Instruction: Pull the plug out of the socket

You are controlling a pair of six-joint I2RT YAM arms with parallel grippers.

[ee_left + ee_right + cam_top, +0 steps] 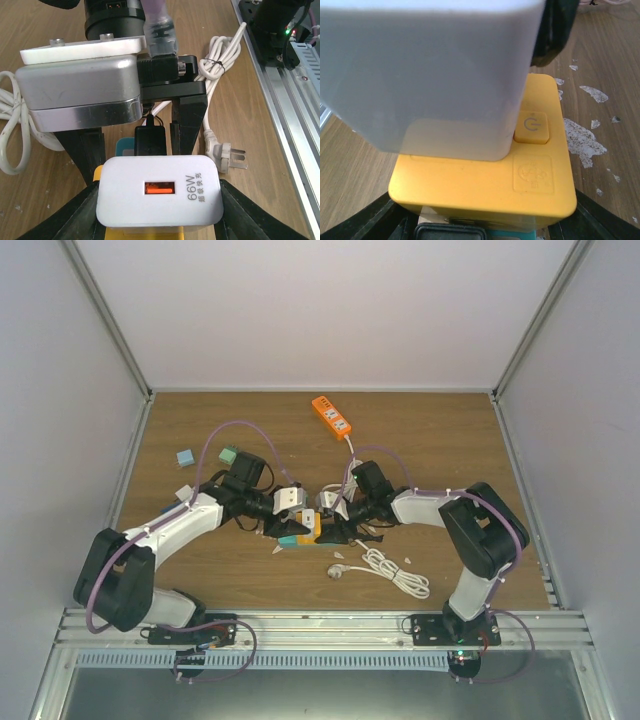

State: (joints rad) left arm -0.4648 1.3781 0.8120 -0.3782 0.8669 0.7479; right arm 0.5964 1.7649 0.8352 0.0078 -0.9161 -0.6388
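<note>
Plug (pixel 160 197): white 66W charger block w/ orange USB port, sitting on top face of yellow socket (pixel 485 187), mid-desk betw. the two arms. Looks seated flush; prongs not visible.

L tool (pixel 160 215): black fingers (pixel 75 217) pressed on both sides of plug, pinching it. R tool (pixel 480 217): fingers at either lower corner of socket body, clamped on it.

L wrist view: plug's label and port, R arm's silver cam housing (pixel 80 95) facing it, loose white cable's 3-pin end (pixel 231 156) lying just beside. R wrist view only: socket's power button (pixel 532 127) next to plug, stamped logo below it; plug fills top of view, blurred. Top view only: overall layout. Both arms bent inward, tools meeting at socket (pixel 308 527).

Desk (pixel 440 440): brown wood grain, white scuffs/chips (pixel 580 135) near socket. Orange power strip (pixel 331 415) at far side, well apart. Coiled white cable (pixel 385 568) near R arm. Blue block (pixel 185 457) and green block (pixel 228 454) at far L. Pale walls on 3 sides, metal rail (pixel 320 625) along near edge.
</note>
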